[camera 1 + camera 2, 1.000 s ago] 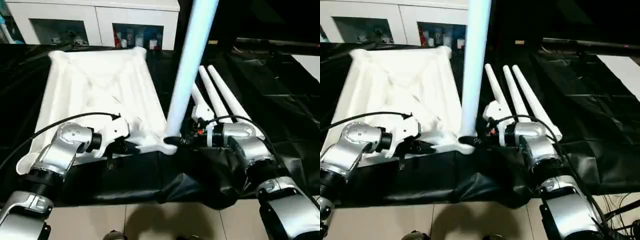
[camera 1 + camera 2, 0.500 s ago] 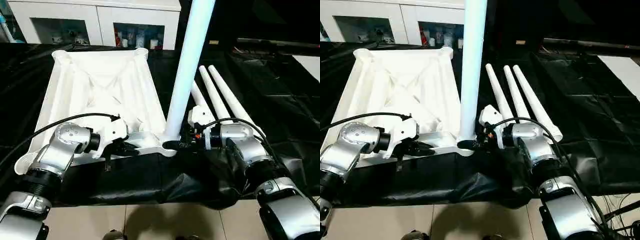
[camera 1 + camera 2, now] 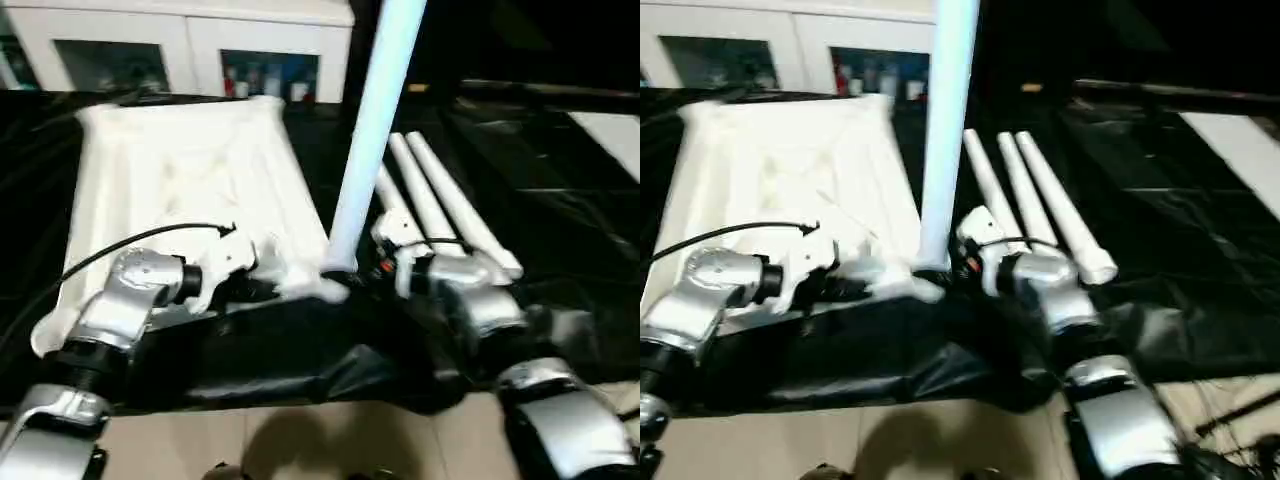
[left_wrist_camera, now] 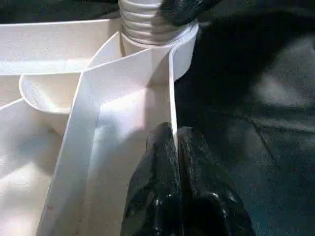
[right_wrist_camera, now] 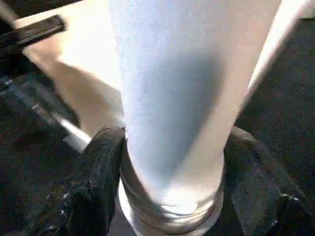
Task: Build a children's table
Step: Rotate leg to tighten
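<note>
Black-draped work table (image 3: 560, 210); tabletop (image 3: 180, 170), 4 legs (image 3: 440, 200)

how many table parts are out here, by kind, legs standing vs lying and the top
Standing leg, its threaded end in the top's near corner socket: 1
Loose legs lying side by side on the black cloth: 3
Table top, ribbed underside up: 1
Total: 5 white parts

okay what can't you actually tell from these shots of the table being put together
- Upright leg: its top is cut off by the upper edge of both eye views.
- Corner socket: how deep the leg's threads sit is hidden inside it, and a right end effector finger covers part of it in the left wrist view.
- Cabinet contents: blurred.
</note>
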Controlling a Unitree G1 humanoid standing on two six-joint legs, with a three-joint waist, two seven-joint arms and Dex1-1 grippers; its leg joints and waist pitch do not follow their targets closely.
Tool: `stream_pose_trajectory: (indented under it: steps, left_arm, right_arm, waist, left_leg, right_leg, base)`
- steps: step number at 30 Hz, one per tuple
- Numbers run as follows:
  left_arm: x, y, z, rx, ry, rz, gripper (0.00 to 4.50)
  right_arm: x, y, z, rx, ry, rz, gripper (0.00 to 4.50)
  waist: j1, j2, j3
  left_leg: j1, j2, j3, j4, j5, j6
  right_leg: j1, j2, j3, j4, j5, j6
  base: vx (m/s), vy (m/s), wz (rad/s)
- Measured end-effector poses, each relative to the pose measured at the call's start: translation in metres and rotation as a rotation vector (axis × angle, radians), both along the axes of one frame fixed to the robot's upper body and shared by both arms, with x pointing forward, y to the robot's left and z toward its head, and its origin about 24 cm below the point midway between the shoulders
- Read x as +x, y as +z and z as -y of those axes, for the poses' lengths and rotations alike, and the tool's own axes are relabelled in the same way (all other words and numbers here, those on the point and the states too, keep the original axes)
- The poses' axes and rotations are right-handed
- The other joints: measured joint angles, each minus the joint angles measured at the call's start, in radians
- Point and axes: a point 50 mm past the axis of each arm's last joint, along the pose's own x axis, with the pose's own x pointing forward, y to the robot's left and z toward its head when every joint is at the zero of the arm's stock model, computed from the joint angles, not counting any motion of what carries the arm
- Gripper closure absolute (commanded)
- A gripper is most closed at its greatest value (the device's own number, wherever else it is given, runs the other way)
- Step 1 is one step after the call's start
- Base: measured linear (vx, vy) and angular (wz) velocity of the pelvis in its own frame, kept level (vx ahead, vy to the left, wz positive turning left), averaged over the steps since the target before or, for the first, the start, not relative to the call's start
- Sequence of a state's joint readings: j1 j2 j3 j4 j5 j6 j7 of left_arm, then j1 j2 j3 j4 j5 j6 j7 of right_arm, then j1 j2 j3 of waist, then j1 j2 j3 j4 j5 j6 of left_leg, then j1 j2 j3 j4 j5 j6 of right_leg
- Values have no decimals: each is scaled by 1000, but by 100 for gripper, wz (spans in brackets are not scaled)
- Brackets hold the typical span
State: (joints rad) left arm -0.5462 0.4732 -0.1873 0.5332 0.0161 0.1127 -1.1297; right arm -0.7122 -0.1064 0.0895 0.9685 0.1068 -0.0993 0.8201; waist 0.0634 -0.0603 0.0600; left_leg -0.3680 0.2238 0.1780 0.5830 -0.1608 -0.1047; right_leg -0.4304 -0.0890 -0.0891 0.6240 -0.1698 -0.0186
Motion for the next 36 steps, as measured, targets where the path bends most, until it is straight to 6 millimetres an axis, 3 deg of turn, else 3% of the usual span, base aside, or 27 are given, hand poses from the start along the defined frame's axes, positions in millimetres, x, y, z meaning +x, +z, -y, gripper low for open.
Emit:
stream_pose_trajectory:
  steps: [4, 6, 10, 14, 15, 16, 20, 22, 27, 32, 36]
  left_arm:
    - [9, -3, 6, 17, 97, 13, 450]
    - [10, -3, 9, 23, 113, 16, 450]
    - [12, -3, 10, 43, 128, 18, 450]
    - [12, -4, 12, 58, 128, 12, 450]
    - [12, -4, 12, 59, 124, 13, 450]
    - [12, -4, 13, 60, 118, 12, 450]
    - [11, -3, 11, 63, 99, 13, 450]
    - [10, -1, 11, 66, 76, 17, 450]
    - [6, 1, 12, 87, -16, 29, 450]
    - [0, 5, 9, 92, -118, 26, 450]
    - [-6, 8, 2, 81, -169, -1, 450]
  right_arm:
    - [9, -2, -29, 45, -277, -32, 187]
    - [9, -3, -38, 52, -347, -46, 187]
    - [10, -3, -48, 47, -399, -60, 187]
    - [9, -5, -47, 48, -391, -71, 187]
    - [9, -4, -45, 54, -376, -66, 187]
    - [9, -4, -42, 64, -356, -67, 131]
    - [9, -1, -37, 102, -292, -56, 117]
    - [11, 2, -29, 91, -244, -37, 74]
    - [11, 18, -14, 43, -23, 45, 72]
    - [0, 16, 10, -37, 187, 46, 72]
    - [-7, 14, 15, -61, 298, 34, 72]
  waist:
    - [-25, -3, 1]
    - [-29, -5, 1]
    - [-34, -14, 2]
    - [-35, -15, 3]
    - [-35, -15, 3]
    - [-34, -16, 3]
    - [-32, -16, 3]
    - [-28, -15, 3]
    - [-1, -16, 3]
    - [24, -16, 3]
    - [30, -16, 3]
  left_leg:
    - [2, -1, -5, -2, 0, 0]
    - [4, -1, -9, -3, 0, 0]
    - [10, -2, -9, -7, 0, 0]
    - [17, -2, -10, -9, 0, 0]
    - [17, -2, -10, -9, -1, 0]
    - [17, -3, -10, -10, -1, 0]
    - [16, -5, -9, -10, -1, 0]
    - [16, -5, -8, -12, -1, 0]
    - [16, -5, -4, -15, 0, 0]
    - [14, 0, 5, -17, 0, 0]
    - [9, 1, 6, -17, 0, 0]
  right_leg:
    - [1, 0, -2, -2, 0, 0]
    - [2, 0, -6, -7, 0, 0]
    - [9, 1, -7, -17, 0, 0]
    - [18, 1, -11, -30, -1, 1]
    - [19, 1, -11, -36, -1, 1]
    - [20, 1, -11, -39, 0, 1]
    - [21, 0, -6, -42, 0, 0]
    - [20, 0, -6, -41, 1, -1]
    - [19, 0, -1, -27, 6, -7]
    - [16, 1, 3, -12, 1, -2]
    - [12, 2, 2, -11, -6, -5]
  base:
    - [0, 0, 0]
    - [0, 0, 0]
    - [0, 0, 0]
    - [0, 0, 0]
    - [0, 0, 0]
    - [0, 0, 0]
    - [0, 0, 0]
    - [0, 0, 0]
    - [0, 0, 0]
    - [57, -27, 12]
    - [14, -3, 0]
